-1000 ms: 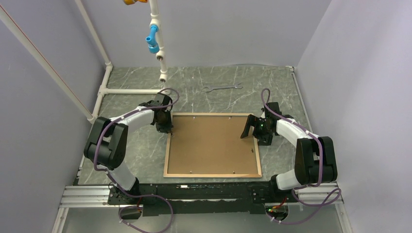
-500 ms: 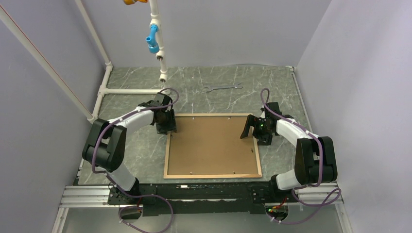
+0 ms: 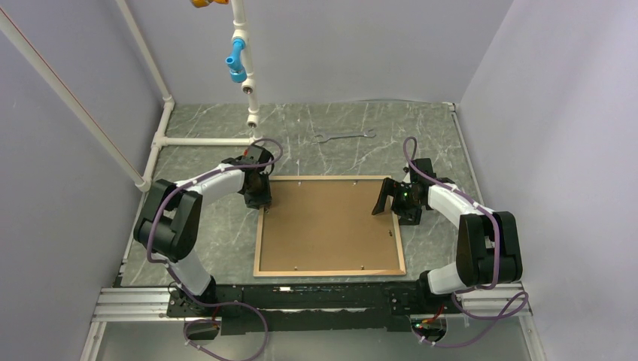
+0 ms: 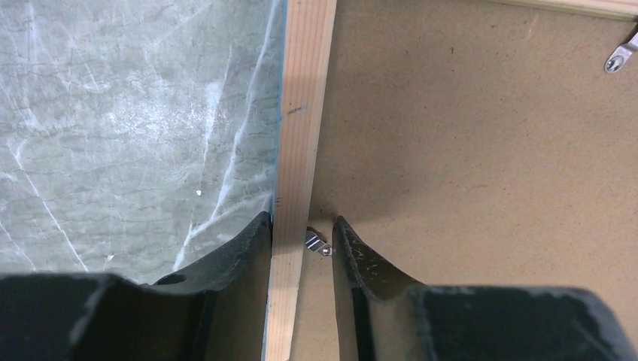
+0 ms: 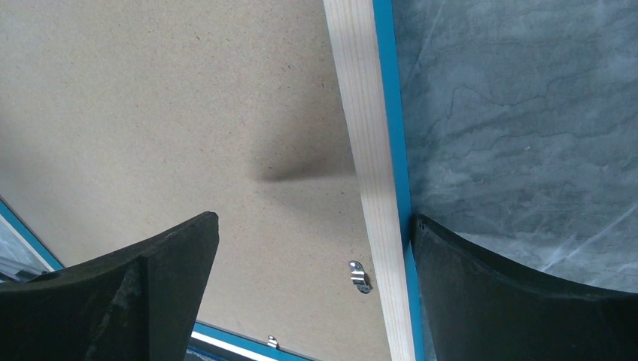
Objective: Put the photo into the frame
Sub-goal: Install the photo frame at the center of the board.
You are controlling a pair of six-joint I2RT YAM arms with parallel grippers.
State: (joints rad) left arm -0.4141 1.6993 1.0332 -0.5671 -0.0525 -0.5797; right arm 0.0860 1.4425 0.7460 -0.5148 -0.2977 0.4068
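Note:
The frame (image 3: 329,271) lies face down in the middle of the table, pale wood back up, with a brown backing board (image 3: 329,224) filling it. The photo is hidden. My left gripper (image 3: 260,201) is at the frame's far left corner. In the left wrist view it (image 4: 301,226) stands partly open astride the left rail (image 4: 305,113), with a small metal clip (image 4: 317,242) between the rail and the inner finger. My right gripper (image 3: 391,208) is wide open. In the right wrist view it (image 5: 316,226) straddles the right rail (image 5: 365,135), with a clip (image 5: 360,275) between the fingers.
A metal wrench (image 3: 344,136) lies on the table behind the frame. White pipes (image 3: 197,141) run along the far left, and a pipe with a blue fitting (image 3: 238,64) hangs above. Grey walls close in both sides and the back.
My left gripper was shut, opened wide, then narrowed again, shifting slightly right over the frame's left rail. The right arm and the frame have not moved.

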